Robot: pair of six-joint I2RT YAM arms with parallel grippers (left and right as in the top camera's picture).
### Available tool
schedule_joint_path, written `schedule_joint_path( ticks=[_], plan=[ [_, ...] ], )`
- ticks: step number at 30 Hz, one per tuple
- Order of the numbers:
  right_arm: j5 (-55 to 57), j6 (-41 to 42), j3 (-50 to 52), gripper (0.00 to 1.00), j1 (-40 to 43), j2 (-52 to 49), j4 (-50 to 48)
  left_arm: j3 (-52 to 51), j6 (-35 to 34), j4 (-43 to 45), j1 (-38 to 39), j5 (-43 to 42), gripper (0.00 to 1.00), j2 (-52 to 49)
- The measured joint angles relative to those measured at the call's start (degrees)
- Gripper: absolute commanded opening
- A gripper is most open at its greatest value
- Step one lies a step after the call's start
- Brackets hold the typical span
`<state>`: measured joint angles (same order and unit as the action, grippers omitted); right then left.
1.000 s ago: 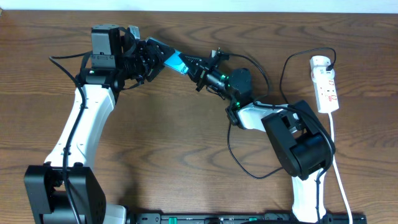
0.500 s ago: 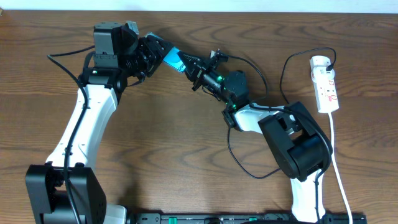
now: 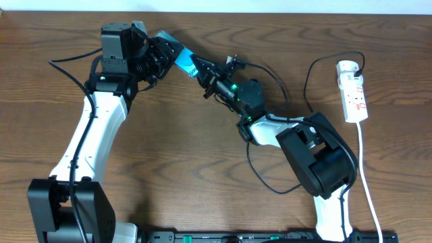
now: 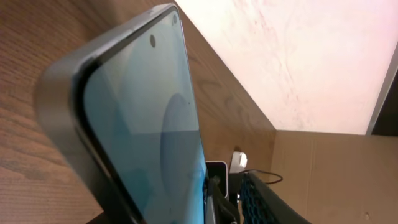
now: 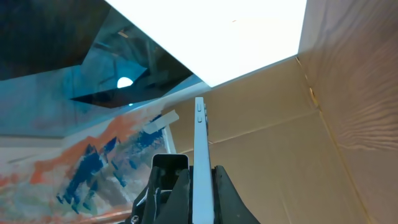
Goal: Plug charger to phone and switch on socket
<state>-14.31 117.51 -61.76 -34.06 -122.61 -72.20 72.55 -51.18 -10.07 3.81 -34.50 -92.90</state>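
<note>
The phone [image 3: 181, 59], teal screen showing, hangs above the table at the back, tilted, between my two grippers. My right gripper [image 3: 202, 71] is shut on its lower right end. The right wrist view shows the phone [image 5: 200, 155] edge-on, pinched between the two black fingers of that gripper [image 5: 200, 186]. My left gripper [image 3: 162, 54] stands around the phone's upper left end. The phone [image 4: 143, 124] fills the left wrist view, and whether those jaws press on it does not show. The charger's black cable [image 3: 309, 77] runs from the socket [image 3: 354, 91]; I cannot make out its connector tip.
The socket's thick white cord [image 3: 368, 196] runs down the right side to the front edge. A loop of black cable [image 3: 260, 177] lies on the wood beside the right arm's base [image 3: 320, 158]. The left arm [image 3: 88, 135] crosses the left half.
The phone and both grippers have shifted a little up and to the left. The right arm has stretched farther after it.
</note>
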Motion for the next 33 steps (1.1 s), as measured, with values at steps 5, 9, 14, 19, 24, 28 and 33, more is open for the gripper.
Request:
schedule_joint_path(
  ticks=[5,9,14,19,24,28,33],
  plan=[
    [1.42,0.00,0.00,0.01,-1.07,-0.02,-0.96,0.00,-0.09,0.07,0.04,-0.02,0.41,0.00],
    [2.51,0.09,0.00,0.01,-1.86,-0.02,-1.42,0.00,-0.09,0.09,0.04,-0.02,0.41,-0.02],
    [3.52,0.17,0.00,0.01,-2.38,-0.02,-2.03,0.00,-0.50,0.37,0.07,-0.02,0.30,-0.02],
    [4.15,0.39,-0.02,0.01,-2.45,-0.02,-2.56,0.00,-0.87,0.46,0.04,0.22,0.24,-0.02],
    [4.35,0.39,-0.02,0.01,-2.45,-0.02,-2.67,0.00,-0.98,0.48,0.04,0.22,0.24,-0.02],
    [4.42,0.42,-0.02,0.01,-2.47,-0.02,-2.69,0.00,-0.98,0.52,0.04,0.22,0.22,-0.02],
    [4.98,0.55,-0.02,0.01,-2.64,0.00,-2.80,0.00,-1.14,0.52,0.04,0.42,0.13,0.00]
  ],
)
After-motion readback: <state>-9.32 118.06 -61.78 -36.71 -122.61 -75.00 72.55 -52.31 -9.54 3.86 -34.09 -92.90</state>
